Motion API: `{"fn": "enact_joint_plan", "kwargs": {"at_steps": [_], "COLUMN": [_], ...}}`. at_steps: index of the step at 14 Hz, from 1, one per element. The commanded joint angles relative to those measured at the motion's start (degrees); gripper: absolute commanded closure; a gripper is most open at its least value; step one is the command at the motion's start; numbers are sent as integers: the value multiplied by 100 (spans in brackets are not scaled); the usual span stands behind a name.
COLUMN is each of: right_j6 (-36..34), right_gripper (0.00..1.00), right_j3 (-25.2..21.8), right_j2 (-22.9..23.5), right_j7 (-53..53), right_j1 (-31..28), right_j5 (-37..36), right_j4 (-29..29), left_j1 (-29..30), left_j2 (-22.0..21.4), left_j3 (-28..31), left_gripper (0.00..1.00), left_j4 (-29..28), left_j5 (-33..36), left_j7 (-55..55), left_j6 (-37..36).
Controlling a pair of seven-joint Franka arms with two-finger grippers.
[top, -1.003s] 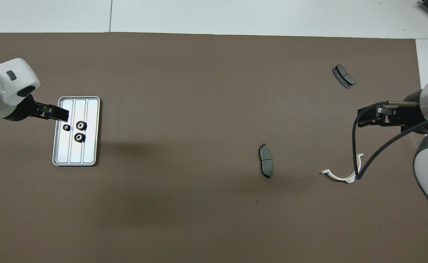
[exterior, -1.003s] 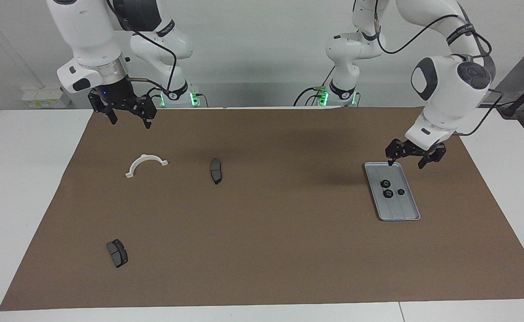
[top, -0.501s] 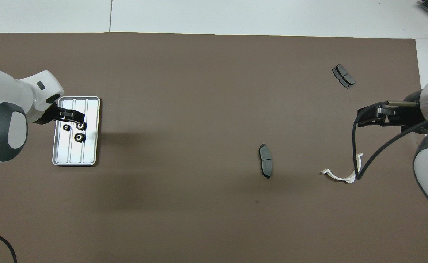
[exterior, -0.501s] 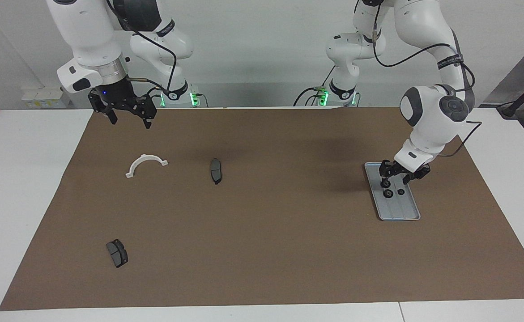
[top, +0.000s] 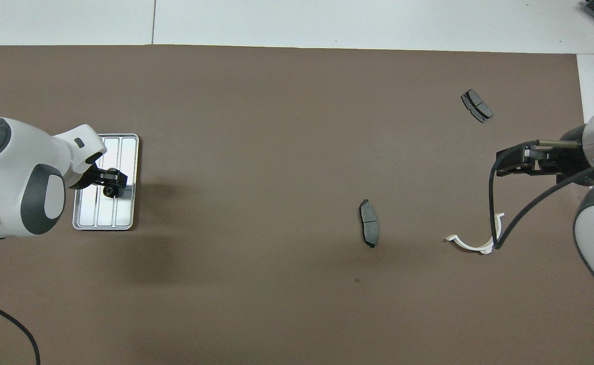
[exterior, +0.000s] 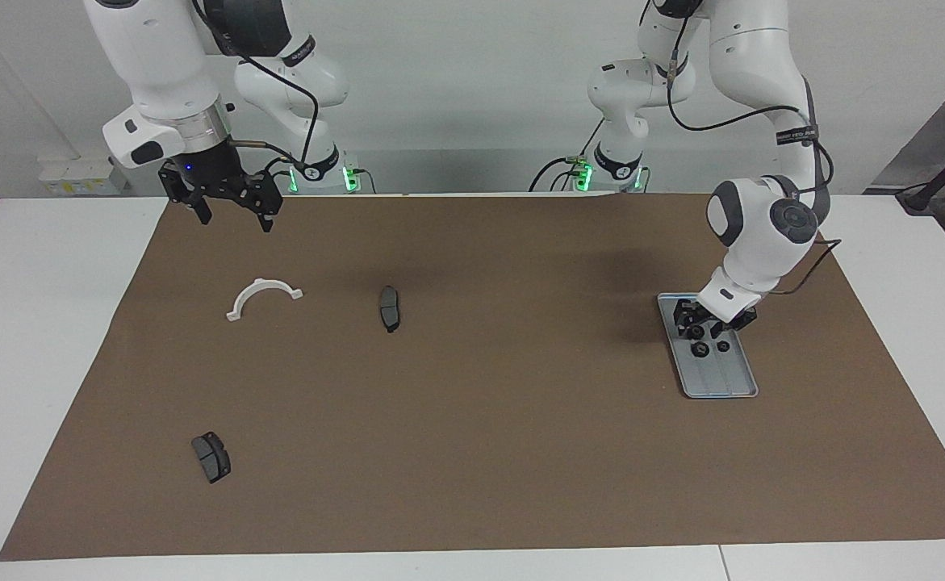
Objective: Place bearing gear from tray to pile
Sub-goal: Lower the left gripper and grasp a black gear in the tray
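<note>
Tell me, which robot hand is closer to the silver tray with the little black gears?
The left gripper: it is down in the tray, at the gears. The right gripper waits raised at the right arm's end of the table.

L tool (exterior: pixel 696 327) hides one gear in tray (exterior: pixel 729 386); grip unclear.

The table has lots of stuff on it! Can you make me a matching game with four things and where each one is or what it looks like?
Things:
1. tray
2. white arc
3. left tool
4. right tool

Places:
A. hangs over the mat's edge by the robots
B. lies on the mat near the right arm
C. holds small black gears
D. reaches down into the tray

Pairs: 1-C, 2-B, 3-D, 4-A
</note>
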Motion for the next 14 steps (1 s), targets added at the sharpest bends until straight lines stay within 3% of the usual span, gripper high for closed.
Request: {"fn": "enact_joint_plan", "kwargs": {"at_steps": [1,7,10,12,14], "right_j6": [8,8,8,8,8], "right_gripper": [0,0,0,0,0], "right_j3": [-4,-4,-4,-4,-4], "right_j2": [-93,-93,-102,-93,-93], "right_j7": [-166,-166,-166,-166,-166], "right_j1": [-45,-45,-45,-45,-45], "right_j5": [142,142,142,142,142], "right_j4": [-108,-108,-100,-100,-100], "left_j1": [42,200,183,130,112], "left_j2": [-140,-149,-149,-158,-158], "left_j3": [-3,6,6,6,6], "left_gripper": [32,34,39,45,57], "left_j4": [-238,-352,-396,-440,-441], "left_j5": [-66,-66,-66,-66,-66], "left_j7": [103,454,446,411,411], "left_j6": [99,178,196,257,266]}}
